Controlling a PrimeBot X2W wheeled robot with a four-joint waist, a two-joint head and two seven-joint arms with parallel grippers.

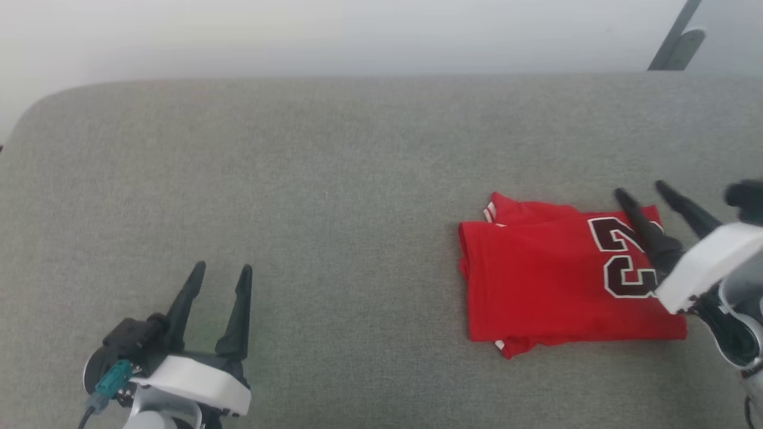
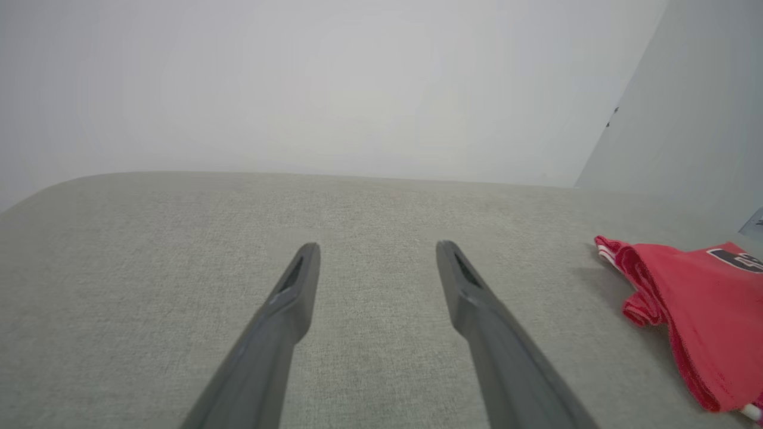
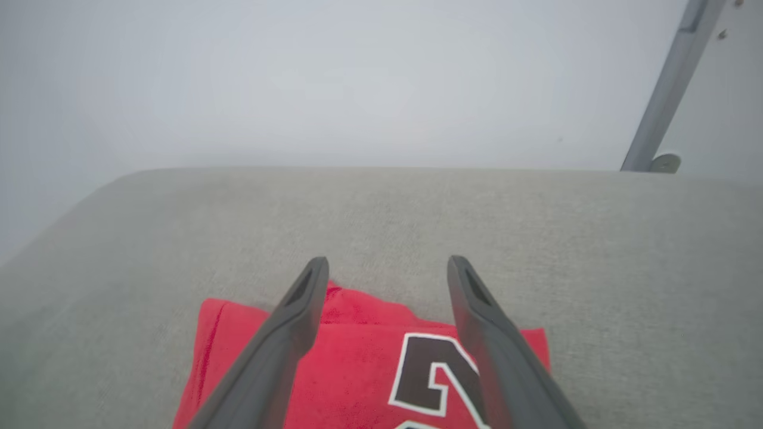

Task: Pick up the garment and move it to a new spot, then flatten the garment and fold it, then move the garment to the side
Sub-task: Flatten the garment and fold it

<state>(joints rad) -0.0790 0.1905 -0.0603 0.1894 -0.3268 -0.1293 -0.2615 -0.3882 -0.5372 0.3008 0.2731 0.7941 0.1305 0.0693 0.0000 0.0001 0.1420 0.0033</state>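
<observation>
1. Head view: shows small red jersey T-shirt (image 1: 566,280) folded right of centre on grey fabric tabletop (image 1: 334,179); right gripper (image 1: 641,189) spread over its numbered end, left gripper (image 1: 223,267) spread, well apart.
2. Left wrist view: frames bare tabletop, shirt at right edge.
3. Right wrist view: could snag just the top layer, undoing the fold; puts grey metal post (image 3: 667,101) beyond far edge, blocking nothing.

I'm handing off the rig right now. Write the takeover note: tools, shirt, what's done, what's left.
Left tool: open, empty, over the bare cushion on the robot's left.
Right tool: open, gripping nothing, poised over the shirt's numbered end.
Shirt: folded into a rough rectangle, lying right of centre on the cushion.
Done: flattening and folding, by the look of it.
Left: probably only the move to the side, unless this spot already counts. A bit of trim pokes out at the corners.
</observation>
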